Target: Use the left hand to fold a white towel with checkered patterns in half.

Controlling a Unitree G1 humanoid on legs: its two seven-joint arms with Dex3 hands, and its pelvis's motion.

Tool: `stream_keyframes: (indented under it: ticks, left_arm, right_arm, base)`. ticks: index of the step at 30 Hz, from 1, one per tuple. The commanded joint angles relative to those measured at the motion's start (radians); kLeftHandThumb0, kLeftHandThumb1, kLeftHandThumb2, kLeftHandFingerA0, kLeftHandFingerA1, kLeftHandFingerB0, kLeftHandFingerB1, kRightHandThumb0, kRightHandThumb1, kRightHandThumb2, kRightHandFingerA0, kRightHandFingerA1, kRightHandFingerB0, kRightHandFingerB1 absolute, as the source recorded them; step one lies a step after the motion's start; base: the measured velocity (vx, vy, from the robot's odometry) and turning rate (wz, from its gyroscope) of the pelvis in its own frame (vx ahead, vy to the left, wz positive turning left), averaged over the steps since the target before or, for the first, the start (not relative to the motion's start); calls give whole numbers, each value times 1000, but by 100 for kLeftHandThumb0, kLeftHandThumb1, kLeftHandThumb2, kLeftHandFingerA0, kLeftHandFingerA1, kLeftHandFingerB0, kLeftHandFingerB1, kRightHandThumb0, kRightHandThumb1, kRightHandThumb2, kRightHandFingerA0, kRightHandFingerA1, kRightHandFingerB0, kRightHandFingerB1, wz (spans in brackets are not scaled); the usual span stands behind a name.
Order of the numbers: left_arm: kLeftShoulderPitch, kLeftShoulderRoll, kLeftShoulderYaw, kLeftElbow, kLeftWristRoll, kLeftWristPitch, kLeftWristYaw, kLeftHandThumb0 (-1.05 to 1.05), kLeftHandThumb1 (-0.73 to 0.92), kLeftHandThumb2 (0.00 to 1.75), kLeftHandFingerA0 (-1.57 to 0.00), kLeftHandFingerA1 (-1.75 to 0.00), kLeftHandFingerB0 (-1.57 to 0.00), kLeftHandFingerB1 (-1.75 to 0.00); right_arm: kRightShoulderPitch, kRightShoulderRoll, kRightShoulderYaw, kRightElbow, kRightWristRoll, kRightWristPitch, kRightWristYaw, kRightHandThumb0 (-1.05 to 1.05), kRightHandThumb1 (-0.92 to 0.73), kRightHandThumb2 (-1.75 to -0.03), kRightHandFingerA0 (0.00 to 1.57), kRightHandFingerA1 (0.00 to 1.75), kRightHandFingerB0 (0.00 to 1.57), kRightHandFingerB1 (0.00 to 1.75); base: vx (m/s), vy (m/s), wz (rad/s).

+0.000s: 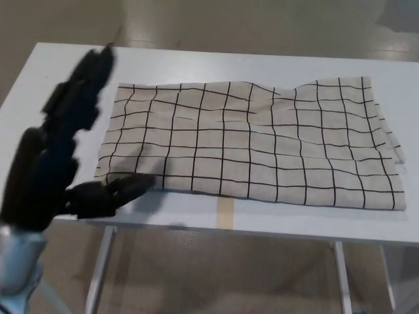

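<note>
A white towel point(255, 140) with a black checkered grid lies spread out on the white table point(196, 65), a little rumpled along its far edge and right side. My left hand point(62, 154) is raised at the picture's left, above the table's left part and beside the towel's left edge. Its fingers point(85, 78) point away from me and its thumb point(108, 195) reaches toward the towel's near left corner. The hand is open and holds nothing. My right hand does not show.
A strip of tan tape point(225, 214) sits on the table's near edge below the towel. Metal table legs point(99, 271) show under the table, and a bare floor point(216, 19) lies beyond it.
</note>
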Motion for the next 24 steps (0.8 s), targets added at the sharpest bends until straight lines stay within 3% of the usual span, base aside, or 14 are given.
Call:
stream_keyframes:
  ticks: [1,2,3,12,13,17,21,22,24]
  left_arm:
    - [-247,114,-323,181,608,324,-142,-52,47,55,0,0,0,0]
    - [-257,112,-347,196,623,343,-137,-53,42,65,0,0,0,0]
    - [-263,105,-361,204,636,355,-132,-53,42,65,0,0,0,0]
    - [-353,85,-451,324,649,439,-69,-53,40,63,0,0,0,0]
    - [-358,82,-459,337,646,448,-69,-50,45,54,0,0,0,0]
    - [-371,76,-502,400,642,482,-47,-46,45,54,0,0,0,-4]
    - [-394,88,-568,465,682,502,6,-47,45,54,0,0,0,-4]
    - [-412,88,-596,487,706,520,12,-47,45,54,0,0,0,-4]
    - [-427,85,-616,506,713,535,16,-47,45,54,0,0,0,-4]
  right_arm:
    - [64,-5,4,-5,-10,-70,-15,-42,-63,-58,44,54,36,36]
    - [72,-4,6,-5,-12,-71,-15,-43,-63,-58,44,54,35,36]
    - [78,-3,6,-8,-11,-72,-14,-49,-50,-83,41,61,29,49]
    - [88,-5,4,-4,-11,-93,-16,-49,-50,-84,43,64,29,49]
    - [89,-6,4,-3,-12,-95,-17,-47,-50,-85,43,65,29,49]
    - [97,-4,7,-11,-19,-94,-27,-48,-50,-85,43,65,29,50]
    - [104,-3,14,-18,-30,-91,-38,-47,-50,-85,43,65,29,50]
    - [105,-3,18,-19,-37,-88,-47,-42,-62,-58,45,60,37,39]
    - [107,-1,21,-23,-42,-82,-54,-42,-62,-58,45,60,37,39]
  base:
    - [0,0,0]
    - [0,0,0]
    - [0,0,0]
    - [0,0,0]
    - [0,0,0]
    - [0,0,0]
    - [0,0,0]
    - [0,0,0]
    - [0,0,0]
